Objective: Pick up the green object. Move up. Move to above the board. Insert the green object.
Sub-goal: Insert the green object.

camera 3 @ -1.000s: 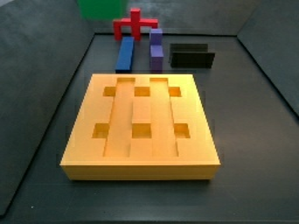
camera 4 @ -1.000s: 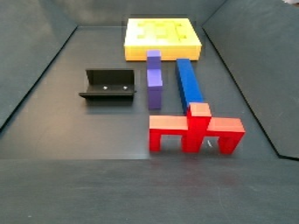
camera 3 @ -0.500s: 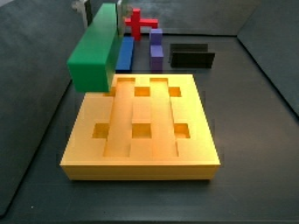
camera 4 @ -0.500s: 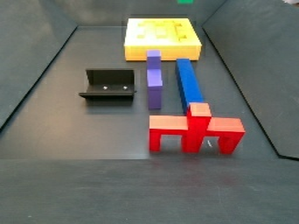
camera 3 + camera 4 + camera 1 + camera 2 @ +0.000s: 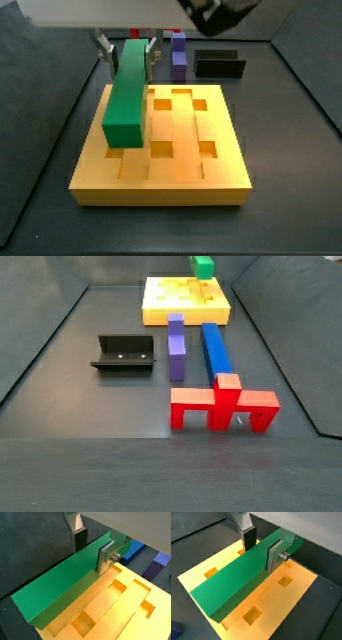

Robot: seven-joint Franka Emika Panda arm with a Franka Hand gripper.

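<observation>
My gripper (image 5: 130, 44) is shut on the green object (image 5: 127, 90), a long green bar held lengthwise above the left part of the board (image 5: 221, 170). In both wrist views the silver fingers (image 5: 105, 554) (image 5: 276, 555) clamp the bar's (image 5: 63, 587) (image 5: 234, 579) sides, with the orange-yellow board (image 5: 123, 609) (image 5: 288, 597) and its square holes beneath. In a side view the bar's end (image 5: 203, 268) hangs over the board (image 5: 167, 301). The bar does not touch the board.
A purple bar (image 5: 177, 344) and a blue bar (image 5: 214, 348) lie side by side beyond the board. A red piece (image 5: 221, 404) stands past them. The black fixture (image 5: 123, 353) (image 5: 218, 64) sits beside the purple bar. Dark walls ring the floor.
The green bar has swung from high at the far end to left of the board, and now lies lengthwise over the board's left part.
</observation>
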